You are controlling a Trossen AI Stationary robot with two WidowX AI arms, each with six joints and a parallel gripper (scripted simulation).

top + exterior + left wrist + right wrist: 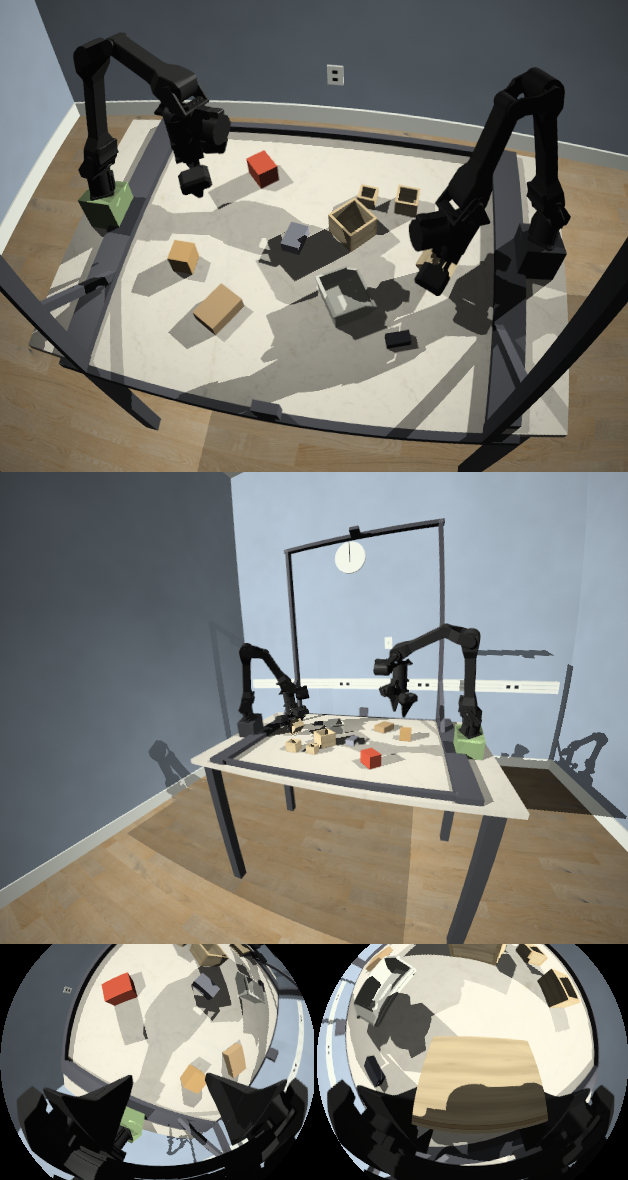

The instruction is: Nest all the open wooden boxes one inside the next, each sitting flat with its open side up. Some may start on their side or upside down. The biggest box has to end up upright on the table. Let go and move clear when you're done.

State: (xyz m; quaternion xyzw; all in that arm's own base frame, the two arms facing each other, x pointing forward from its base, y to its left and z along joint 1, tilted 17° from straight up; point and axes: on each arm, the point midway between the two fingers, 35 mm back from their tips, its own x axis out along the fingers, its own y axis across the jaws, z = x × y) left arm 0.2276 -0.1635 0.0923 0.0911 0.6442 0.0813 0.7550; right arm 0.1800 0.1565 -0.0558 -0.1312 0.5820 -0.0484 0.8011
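Observation:
The biggest open wooden box [352, 223] stands upright, open side up, right of the table's middle. Two small open wooden boxes [368, 195] [407, 199] stand upright just behind it. My right gripper [434, 276] is shut on a fourth wooden box [430, 259] to the right of the big one. I cannot tell whether it touches the table. My left gripper [195, 182] is open and empty, high above the table's far left, near a red cube [262, 168].
A grey block [295, 236], a tan cube [183, 256], a flat tan box [218, 308], a grey open tray [345, 295] and a small black block [398, 339] lie on the table. A dark rail frames the table top.

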